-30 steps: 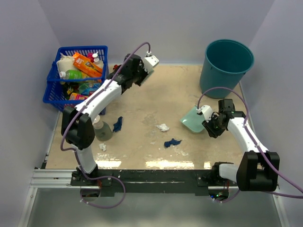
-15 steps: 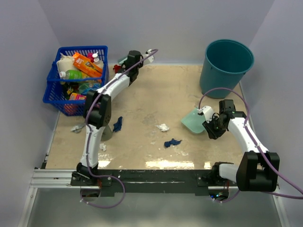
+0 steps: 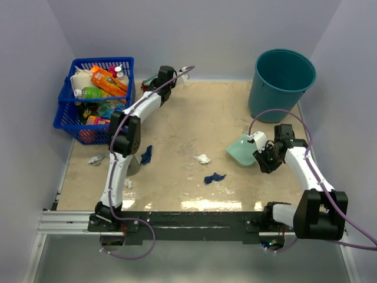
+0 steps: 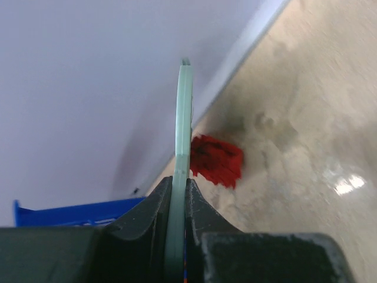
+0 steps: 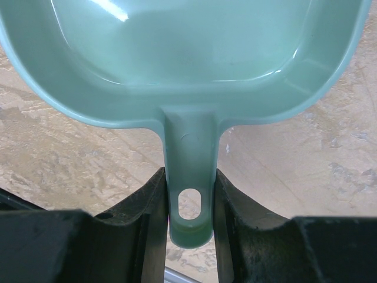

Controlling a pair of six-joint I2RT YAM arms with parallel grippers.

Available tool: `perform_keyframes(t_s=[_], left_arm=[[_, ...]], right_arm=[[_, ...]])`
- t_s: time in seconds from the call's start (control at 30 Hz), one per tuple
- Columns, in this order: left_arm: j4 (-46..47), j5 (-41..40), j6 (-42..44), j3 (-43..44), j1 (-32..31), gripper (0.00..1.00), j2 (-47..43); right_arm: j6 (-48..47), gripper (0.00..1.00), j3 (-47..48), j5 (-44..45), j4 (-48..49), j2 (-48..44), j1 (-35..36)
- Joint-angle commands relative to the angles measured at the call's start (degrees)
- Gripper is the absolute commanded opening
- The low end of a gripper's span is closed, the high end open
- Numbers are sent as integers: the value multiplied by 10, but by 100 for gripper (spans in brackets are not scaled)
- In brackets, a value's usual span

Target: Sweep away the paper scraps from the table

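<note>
Paper scraps lie on the beige table (image 3: 194, 112): a white one (image 3: 202, 158), a navy one (image 3: 214, 177), another navy one (image 3: 146, 154), a small white one (image 3: 128, 183) and a grey one (image 3: 95, 159). My left gripper (image 3: 156, 79) reaches to the far left corner and is shut on the teal hand brush (image 4: 185, 118), seen edge-on between the jaws (image 4: 178, 180). My right gripper (image 3: 260, 155) is shut on the handle (image 5: 189, 177) of the teal dustpan (image 3: 240, 148), which rests at the right side of the table.
A red crumpled bit (image 4: 215, 160) lies by the back wall just past the brush. A blue basket (image 3: 65, 121) full of items stands at the far left. A teal bucket (image 3: 277, 94) stands at the far right. A black rail (image 3: 188, 217) runs along the front edge.
The left arm has stretched out from a bent pose, carrying the brush to the far left corner and uncovering the grey scrap. The right arm and dustpan have barely moved.
</note>
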Motion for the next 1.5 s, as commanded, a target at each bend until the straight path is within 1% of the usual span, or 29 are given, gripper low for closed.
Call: perform_keyframes(t_s=[0.0,0.1,0.2,0.3,0.33,0.37,0.4,0.43,0.47,0.5,0.53,0.57,0.67,0.7,0.77,0.8,0.83,0.9,0.93,0.97,1.0,1.03,1.13,1.17,1.23,1.3,1.33,1.37,1.47], left_arm=[[-38,10,-54,-52,-1,0,-80],[-70,8,-92,-85,-7,0,-118],[-161,35,-147,-101,-22,0,-168],[-281,108,-234,-132,-29,0,-224],[-305,163,-285,-140,-31,0,-234],[-325,191,-313,-150,-34,0,-255],[-347,222,-339,-186,-43,0,-271],[-348,296,-351,-215,-53,0,-290],[-345,319,-345,-244,-63,0,-335],[-338,328,-342,-291,-87,0,-358],[-337,350,-337,-307,-95,0,-378],[-340,373,-335,-316,-99,0,-412],[-340,419,-337,-317,-98,0,-461],[-326,425,-337,-317,-99,0,-472],[-303,476,-342,-332,-97,0,-509],[-279,513,-335,-343,-96,0,-521],[-265,590,-318,-355,-96,0,-535],[-211,664,-316,-403,-97,0,-565],[-188,717,-340,-419,-96,0,-571],[-173,741,-353,-433,-97,0,-568],[-158,762,-365,-433,-97,0,-559],[-162,809,-387,-427,-96,0,-546],[-234,908,-394,-366,-95,0,-470],[-247,928,-400,-354,-97,0,-439],[-255,960,-420,-359,-105,0,-421],[-256,947,-423,-376,-125,0,-413],[-251,919,-427,-385,-133,0,-415],[-238,911,-434,-411,-140,0,-420],[-143,907,-504,-478,-154,0,-427]], right_arm=[[3,0,29,-23,11,11,-4],[1,0,40,-23,11,26,-4],[-6,0,53,-21,13,46,-4],[-7,0,68,-20,21,71,-5],[-7,0,71,-20,27,76,-4],[-7,0,75,-20,33,88,-4],[-1,0,81,-20,36,94,-4],[-2,0,85,-22,37,99,-4],[-2,0,90,-23,35,105,-4],[-1,0,101,-23,34,115,-4],[-2,0,105,-23,30,118,-4],[-3,0,109,-22,29,122,-4],[-4,0,120,-23,27,133,-3],[-3,0,121,-24,26,137,-3],[1,0,123,-26,28,138,-3],[4,0,125,-26,28,139,-3],[7,0,126,-25,30,138,-3],[20,0,132,-8,30,137,-3],[28,0,132,2,41,128,-4],[31,0,134,14,43,125,-4],[33,0,135,22,45,121,-4],[36,0,136,28,48,119,-4],[48,0,141,51,43,122,-4],[50,0,139,57,43,123,-4],[51,0,139,75,39,123,-4],[55,0,142,90,37,122,-5],[54,0,141,91,38,120,-5],[52,0,137,92,39,121,-5],[58,0,135,99,49,130,-5]])
